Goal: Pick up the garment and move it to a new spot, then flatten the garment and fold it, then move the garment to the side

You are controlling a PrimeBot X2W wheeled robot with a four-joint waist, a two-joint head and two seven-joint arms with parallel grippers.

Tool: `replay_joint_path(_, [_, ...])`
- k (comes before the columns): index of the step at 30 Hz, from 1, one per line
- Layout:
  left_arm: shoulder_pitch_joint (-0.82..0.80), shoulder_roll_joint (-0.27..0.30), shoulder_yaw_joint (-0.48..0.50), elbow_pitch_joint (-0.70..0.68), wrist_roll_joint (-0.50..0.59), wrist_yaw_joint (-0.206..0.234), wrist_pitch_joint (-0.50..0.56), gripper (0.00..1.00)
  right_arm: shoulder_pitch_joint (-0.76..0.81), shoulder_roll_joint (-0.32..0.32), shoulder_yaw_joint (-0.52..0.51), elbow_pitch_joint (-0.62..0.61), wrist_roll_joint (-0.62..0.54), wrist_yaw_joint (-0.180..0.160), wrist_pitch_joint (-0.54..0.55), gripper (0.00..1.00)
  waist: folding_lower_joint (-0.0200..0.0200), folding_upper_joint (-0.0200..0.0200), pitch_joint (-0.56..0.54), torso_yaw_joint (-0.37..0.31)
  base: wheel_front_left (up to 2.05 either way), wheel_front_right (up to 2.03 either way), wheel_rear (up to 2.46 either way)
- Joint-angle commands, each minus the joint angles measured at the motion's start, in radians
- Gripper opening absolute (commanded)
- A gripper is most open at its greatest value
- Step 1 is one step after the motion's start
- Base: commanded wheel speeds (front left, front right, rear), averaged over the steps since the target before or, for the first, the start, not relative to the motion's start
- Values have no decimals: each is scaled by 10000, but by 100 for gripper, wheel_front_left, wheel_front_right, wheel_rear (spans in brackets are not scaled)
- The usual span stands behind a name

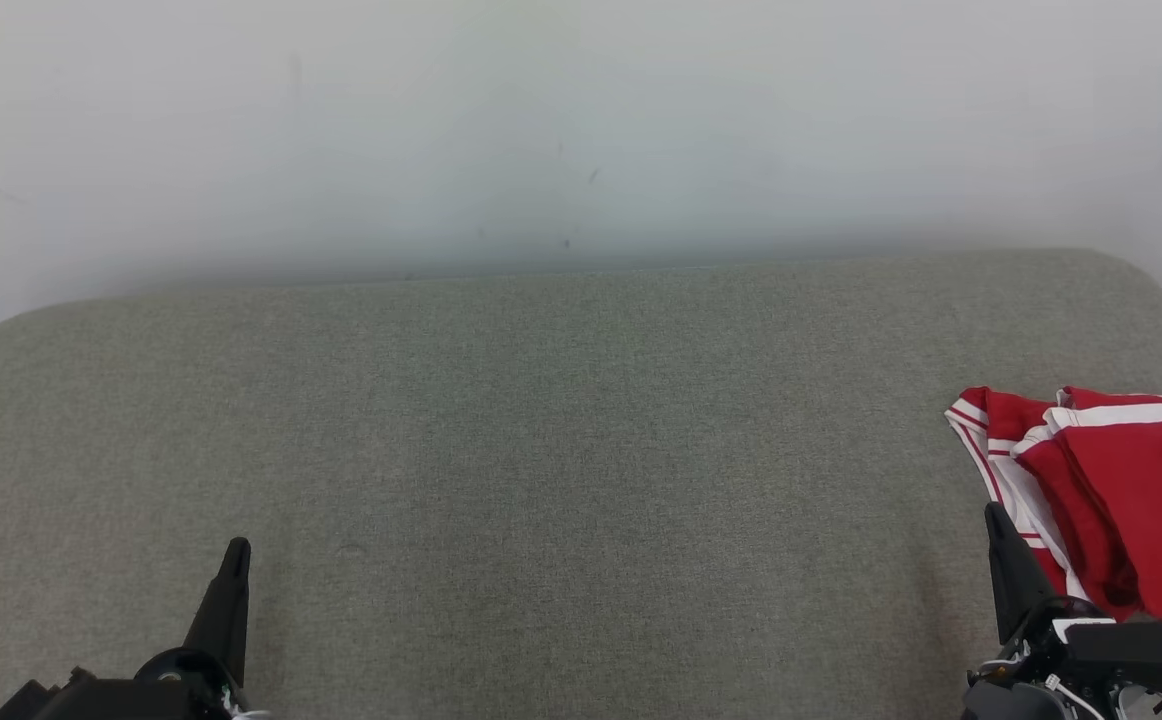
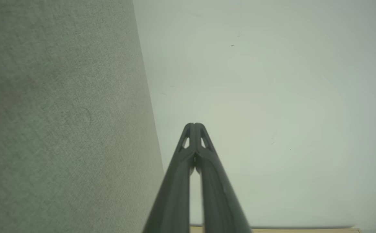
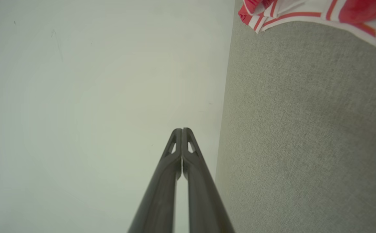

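The garment (image 1: 1121,490) is red with white stripes and lies folded at the right edge of the grey-green cushioned surface (image 1: 561,450). Its striped hem (image 3: 307,14) shows at the top right of the right wrist view. My right gripper (image 1: 997,518) is shut and empty, its tip just left of the garment's near corner, tips pressed together (image 3: 182,130). At the lower left my left gripper (image 1: 237,548) is shut and empty too, its tips together (image 2: 194,124), far from the garment.
A pale wall (image 1: 581,130) rises behind the cushion's far edge. The cushion has rounded far corners, and its right edge falls off beside the garment. A strip of pale wood (image 2: 272,230) shows beside the wall in the left wrist view.
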Motion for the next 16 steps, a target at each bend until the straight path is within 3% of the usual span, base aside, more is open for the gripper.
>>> replay_joint_path(1, [-109,52,32,23,-45,-26,29,0,-68,18,-29,7,7,-21,38,0,0,0,-1,0,0,0,0])
replay_joint_path(16, [-108,52,31,22,-45,-26,29,0,-69,30,-41,10,-19,-21,43,0,0,0,-1,0,0,0,0])
